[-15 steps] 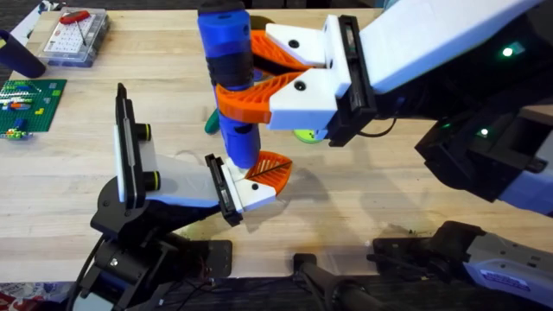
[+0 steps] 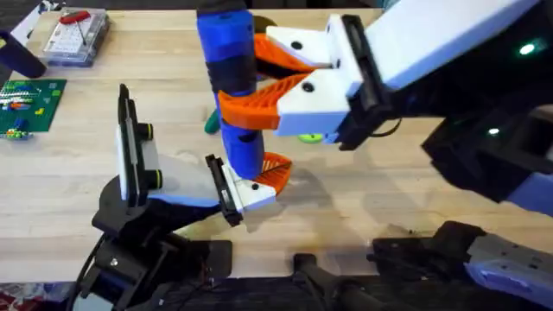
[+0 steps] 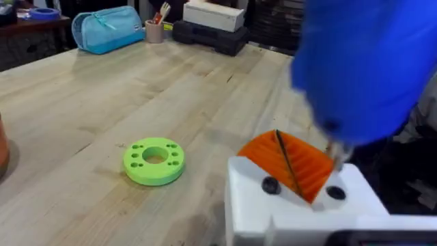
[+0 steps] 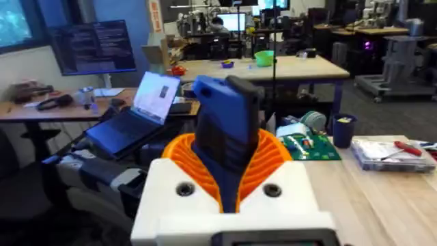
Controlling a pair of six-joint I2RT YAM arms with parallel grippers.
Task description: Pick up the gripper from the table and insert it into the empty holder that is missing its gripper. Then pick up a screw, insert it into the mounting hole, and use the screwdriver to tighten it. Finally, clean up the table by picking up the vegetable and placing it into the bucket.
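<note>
- My right tool [image 2: 259, 78] is clamped on the blue screwdriver [image 2: 229, 86]. I hold it standing up over the middle of the counter [image 2: 389, 199], tip down.
- My left tool [image 2: 259, 177] is held above the counter, right under the screwdriver's tip. Its orange pads [image 3: 290, 164] look pressed together, with just a thin dark line between them. I cannot tell if anything is pinched there.
- I think I am at the screw-tightening step. I cannot see the screw or the hole, so I cannot say if it is tight yet.
- The clean-up looks not done. A bit of the dark green vegetable [image 2: 210, 123] peeks out on the counter behind the screwdriver.
- From above I see the clear parts box [image 2: 73, 34] with a red-handled tool at the far left corner, and a green brick plate [image 2: 26, 99] near it.
- My left wrist view shows the lime-green disc with holes [image 3: 154, 160] lying flat on the counter, well clear of my pads. From above it is mostly hidden behind my right tool.
- My right wrist view shows the screwdriver's blue body [image 4: 225, 130] gripped between the orange pads.
</note>
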